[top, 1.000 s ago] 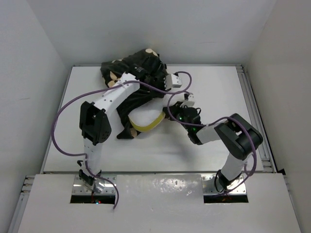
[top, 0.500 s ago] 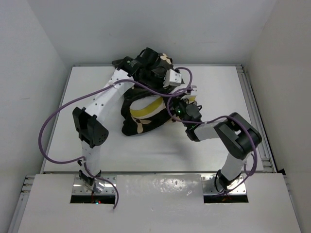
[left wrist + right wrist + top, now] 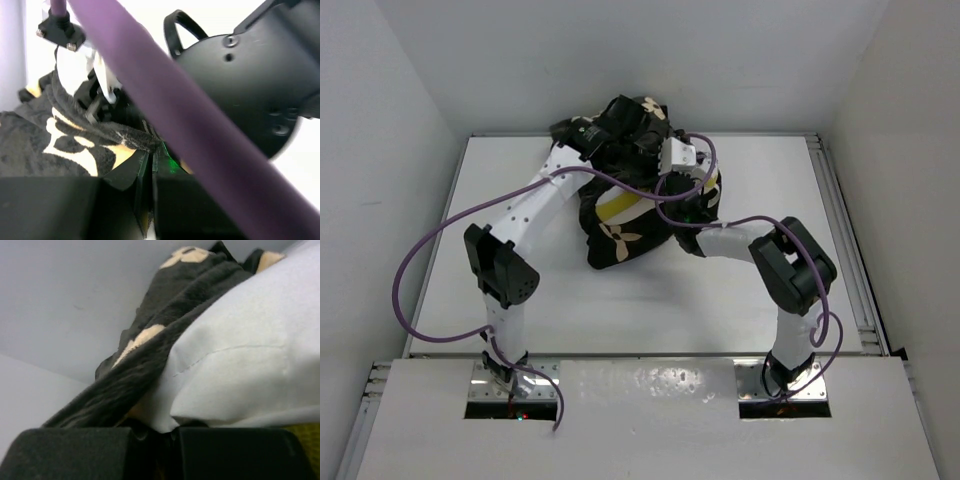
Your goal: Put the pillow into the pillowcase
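My pincers hold the bundle at least partly up above the white tabletop's far side, and my left pincer (image 3: 149, 167) is clenched on a fold of the pillowcase (image 3: 70, 145), the black flowered cloth bunching just above and to the left of its fingertips. My right pincer (image 3: 167, 434) looks clenched too, seemingly on the edge of the pillow (image 3: 240, 360), whose white bulk swells directly above the fingers, the pillowcase draped over it on their left
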### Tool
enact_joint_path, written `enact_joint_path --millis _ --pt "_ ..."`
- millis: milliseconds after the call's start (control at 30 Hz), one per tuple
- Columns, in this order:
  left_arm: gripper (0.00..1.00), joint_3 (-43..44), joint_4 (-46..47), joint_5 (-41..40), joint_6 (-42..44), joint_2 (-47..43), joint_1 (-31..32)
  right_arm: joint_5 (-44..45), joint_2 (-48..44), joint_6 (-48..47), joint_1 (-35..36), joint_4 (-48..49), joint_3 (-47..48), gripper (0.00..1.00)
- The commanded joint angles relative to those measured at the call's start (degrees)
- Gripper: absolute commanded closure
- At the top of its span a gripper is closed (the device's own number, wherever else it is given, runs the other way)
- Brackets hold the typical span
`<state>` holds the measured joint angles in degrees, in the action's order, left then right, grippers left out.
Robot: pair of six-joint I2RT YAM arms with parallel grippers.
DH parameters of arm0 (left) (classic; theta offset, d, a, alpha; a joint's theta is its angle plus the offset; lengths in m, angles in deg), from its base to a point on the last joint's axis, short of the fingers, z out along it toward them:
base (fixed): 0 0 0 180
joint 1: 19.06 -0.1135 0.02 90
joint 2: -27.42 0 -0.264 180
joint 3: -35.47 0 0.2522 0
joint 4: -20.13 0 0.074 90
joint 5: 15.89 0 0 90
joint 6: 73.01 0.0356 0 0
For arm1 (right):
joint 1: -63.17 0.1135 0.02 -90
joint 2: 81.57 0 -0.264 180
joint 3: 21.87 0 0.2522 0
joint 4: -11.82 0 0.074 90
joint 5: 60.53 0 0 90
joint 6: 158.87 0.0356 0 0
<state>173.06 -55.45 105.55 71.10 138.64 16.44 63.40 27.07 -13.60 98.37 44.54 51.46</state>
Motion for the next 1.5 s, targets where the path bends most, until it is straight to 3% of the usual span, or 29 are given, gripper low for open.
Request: enact_joint_path --millis 0,100,200,333,367,400,433,500,533,600,667,700,733,800,833,867,900,933,1033,1167,1300,1467 --pt "1.00 -0.51 -13.85 26.75 -5.15 -10.32 5.46 3.97 3.86 11.08 -5.49 -7.29 -0.94 1.00" --pt "1.00 -5.42 -13.77 21.13 -3.40 -11.90 4.49 -13.82 5.53 1.99 -6.02 5.17 -3.67 1.00" --pt "1.00 -15.87 -8.78 10.80 -5.48 -13.04 2.03 -21.43 3.43 -5.32 -3.30 16.58 -8.49 1.00" --pt "1.00 -28.18 6.25 0.31 -14.35 -14.19 -3.60 -30.05 0.70 -3.59 -3.82 21.81 -16.92 0.93" --pt "1.00 -29.42 7.93 -2.76 -14.73 -14.01 -3.86 -33.63 -0.44 -3.50 -4.00 21.38 -17.90 0.87" --pt "1.00 -31.61 11.16 -10.01 -15.25 -13.84 -3.34 -37.32 -1.23 -3.58 -4.35 20.68 -20.35 0.56" --pt "1.00 -32.76 12.50 -15.48 -15.17 -13.75 -3.43 -41.97 -3.15 -3.41 -5.05 20.76 -22.02 0.45" --pt "1.00 -35.40 14.80 -18.77 -14.91 -13.31 -3.95 -45.17 -6.41 -3.67 -5.49 20.76 -29.11 0.20" --pt "1.00 -36.20 15.41 -19.74 -14.82 -13.22 -4.30 -46.23 -8.60 -4.63 -5.67 20.76 -31.94 0.16" --pt "1.00 -37.34 15.85 -21.24 -15.43 -12.96 -5.35 -49.04 -16.59 -9.28 -5.76 18.66 -37.66 0.14" --pt "1.00 -38.57 15.68 -20.98 -15.43 -13.13 -6.15 -51.49 -26.48 -12.79 -7.76 8.01 -44.60 0.24" --pt "1.00 -38.92 15.59 -20.98 -15.43 -13.22 -6.06 -52.12 -29.77 -14.12 -7.78 3.14 -44.63 0.34" --pt "1.00 -39.10 15.50 -21.16 -15.35 -13.31 -5.80 -52.47 -32.76 -15.61 -9.08 -2.39 -45.33 0.50" --pt "1.00 -39.63 15.24 -22.56 -15.17 -13.48 -4.23 -51.26 -40.21 -20.71 -10.49 -14.45 -45.68 0.92" --pt "1.00 -39.81 15.41 -24.39 -15.08 -13.57 -3.70 -49.68 -42.26 -22.12 -10.85 -16.75 -46.12 0.92" --pt "1.00 -39.89 15.68 -25.37 -15.17 -13.57 -2.73 -48.45 -44.11 -22.22 -11.46 -16.42 -46.65 0.87" --pt "1.00 -39.63 16.90 -26.59 -15.61 -13.57 -0.90 -44.95 -46.74 -21.78 -13.21 -15.72 -47.61 0.75" --pt "1.00 -39.46 17.69 -29.04 -16.22 -13.40 -0.01 -43.18 -47.29 -20.73 -14.10 -14.59 -47.97 0.53" --pt "0.76 -36.83 22.87 -36.59 -18.94 -11.47 3.86 -38.95 -45.46 -12.06 -18.49 -9.75 -47.10 0.27" --pt "0.62 -32.69 31.05 -44.96 -20.09 -7.34 7.64 -40.61 -37.73 -5.18 -22.01 -5.53 -44.37 0.15" --pt "0.57 -30.50 36.24 -46.47 -19.48 -1.90 7.82 -45.51 -28.16 -1.31 -22.55 -0.36 -40.42 0.14" --pt "0.55 -25.41 37.65 -45.68 -20.00 5.74 7.82 -46.94 -23.31 1.42 -22.19 5.20 -39.10 0.15"
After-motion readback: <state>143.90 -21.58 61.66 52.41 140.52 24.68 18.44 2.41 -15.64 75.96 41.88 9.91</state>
